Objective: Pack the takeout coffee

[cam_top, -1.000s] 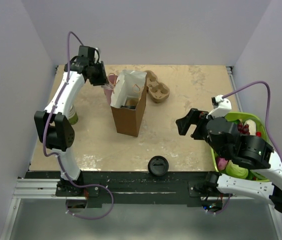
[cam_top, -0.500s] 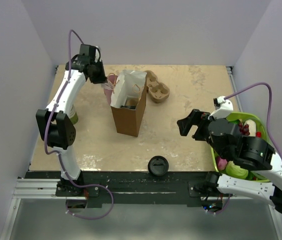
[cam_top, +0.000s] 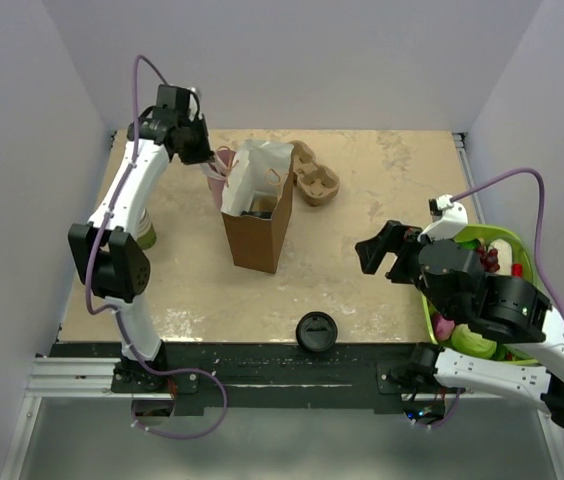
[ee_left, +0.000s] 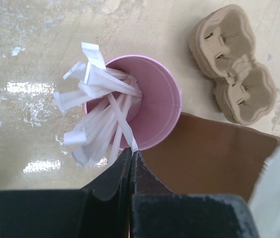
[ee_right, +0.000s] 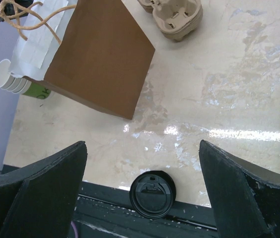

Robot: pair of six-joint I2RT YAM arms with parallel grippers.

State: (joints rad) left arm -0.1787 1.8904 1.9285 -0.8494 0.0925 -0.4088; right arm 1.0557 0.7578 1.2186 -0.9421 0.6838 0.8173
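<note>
At 11 o'clock on a mottled beige table (cam_top: 392, 170), glossy enough to throw back the lights, the left gripper (ee_left: 131, 151) has its black fingers pressed together on the tip of one paper-wrapped straw (ee_left: 122, 121). The straw belongs to a loose white fan standing in a smooth, round pink tumbler (ee_left: 160, 106). The tumbler sits just beside the far left corner of an upright brown paper bag (cam_top: 258, 240), left of centre; whether the two touch cannot be told.

The bag is matte kraft with sharp creases and flat sides. It has twine handles (ee_right: 26, 17), and white paper (cam_top: 262, 165) rises from the far side of its mouth. The takeout coffee (cam_top: 259, 211) shows only as a dark round shape low in that open mouth, its sides hidden.

A lumpy moulded-pulp cup carrier (cam_top: 314, 180) lies at 12 o'clock, near the bag's far right corner and a little apart from it. A black lid disc (ee_right: 152, 194) sits at 6 o'clock, right on the near edge. At 9 o'clock, close to the left edge, a stack of paper cups (ee_right: 11, 82) shows white rims and green sides, partly behind the left arm in the overhead view.

The right gripper (ee_right: 142, 145) hangs at 3 o'clock with its jaws spread wide and nothing between them. Next to it, a lime-green bin (cam_top: 490, 233) sits at the right edge. Bare tabletop runs from the bag's right side to that gripper, up into the 1 o'clock corner and down towards 5 o'clock. Plain pale walls close in the left, far and right sides.
</note>
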